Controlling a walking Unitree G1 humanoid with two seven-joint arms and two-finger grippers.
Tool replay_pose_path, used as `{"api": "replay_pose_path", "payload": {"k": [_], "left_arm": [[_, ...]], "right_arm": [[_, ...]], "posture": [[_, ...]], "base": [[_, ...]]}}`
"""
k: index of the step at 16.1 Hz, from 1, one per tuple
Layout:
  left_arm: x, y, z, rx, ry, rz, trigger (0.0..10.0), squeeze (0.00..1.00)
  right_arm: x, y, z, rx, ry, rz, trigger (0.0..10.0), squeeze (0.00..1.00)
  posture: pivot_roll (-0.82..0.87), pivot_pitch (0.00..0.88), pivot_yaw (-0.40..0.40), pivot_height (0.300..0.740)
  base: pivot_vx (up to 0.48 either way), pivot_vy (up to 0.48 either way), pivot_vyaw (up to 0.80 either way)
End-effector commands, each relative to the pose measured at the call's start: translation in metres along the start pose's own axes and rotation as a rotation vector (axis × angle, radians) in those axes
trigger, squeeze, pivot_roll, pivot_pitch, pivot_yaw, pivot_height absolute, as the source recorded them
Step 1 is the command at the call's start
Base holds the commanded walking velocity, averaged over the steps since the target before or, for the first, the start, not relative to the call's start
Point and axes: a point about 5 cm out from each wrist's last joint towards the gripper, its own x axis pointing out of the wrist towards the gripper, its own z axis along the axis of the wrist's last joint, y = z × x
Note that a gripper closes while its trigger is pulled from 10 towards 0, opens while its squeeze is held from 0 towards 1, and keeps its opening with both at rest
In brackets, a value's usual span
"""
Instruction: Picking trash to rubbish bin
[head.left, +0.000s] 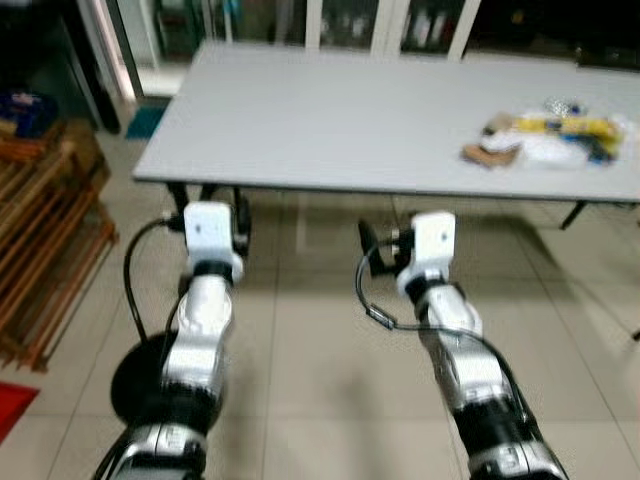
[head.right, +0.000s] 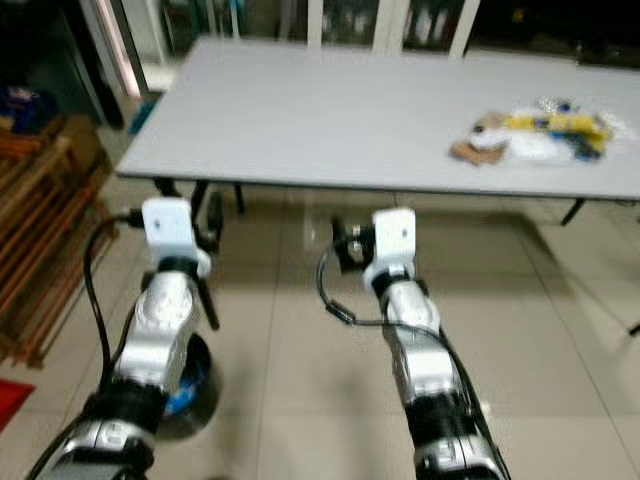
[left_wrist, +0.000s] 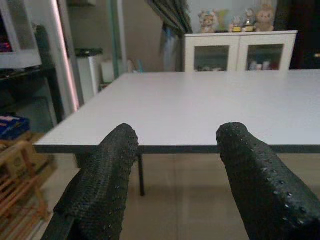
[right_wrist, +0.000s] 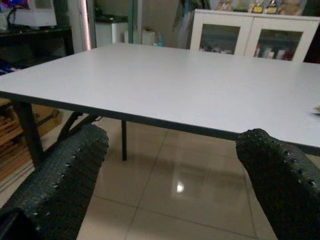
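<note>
Grey worktop (head.left: 330, 110) is seen across the upper half of the frame, over a tiled floor (head.left: 310, 380). Trash (head.left: 550, 138), a loose pile of yellow, white and brown wrappers, is lying on the worktop at upper right, near its front edge. Both arms are held forward below the worktop edge, at lower centre. Left gripper (left_wrist: 172, 170) is released, fingers (left_wrist: 102, 185) spread apart, nothing between them. Right gripper (right_wrist: 172, 180) is likewise released and empty. Both are well apart from the trash. A wooden rack (head.left: 40, 250) is seen at far left.
</note>
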Motion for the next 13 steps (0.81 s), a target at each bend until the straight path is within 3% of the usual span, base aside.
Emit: {"api": "replay_pose_path", "payload": {"k": [1,13], "left_arm": [[-0.0006,-0.0112,0.0012,-0.016,0.001,-0.022,10.0,0.0],[-0.0007,-0.0107,0.0016,-0.015,0.0,-0.018,10.0,0.0]], "right_arm": [[-0.0024,-0.0087,-0.0012,-0.002,0.012,-0.025,10.0,0.0],[-0.0029,-0.0069,-0.0027,-0.015,0.023,-0.006,10.0,0.0]], "posture": [[-0.02,0.05,-0.054,0.74],[-0.02,0.049,-0.056,0.74]], "base": [[0.0,-0.364,0.0],[0.0,-0.359,0.0]]}}
